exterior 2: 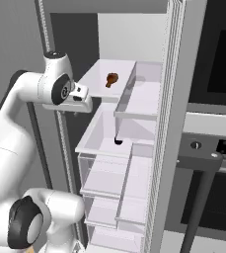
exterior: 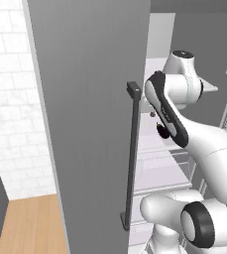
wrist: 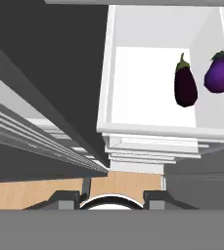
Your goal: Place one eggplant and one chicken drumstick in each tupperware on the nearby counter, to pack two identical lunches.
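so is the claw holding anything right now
Nothing is held: the claw is open and empty, above the fridge shelf with the two eggplants.

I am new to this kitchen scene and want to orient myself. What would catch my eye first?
The open fridge: its grey door with a dark bar handle stands left of the white arm. A brown chicken drumstick lies on the top shelf. In the hand view, two purple eggplants lie side by side in a white shelf tray.

no text, label, brand, number or sign can be read on anything here.
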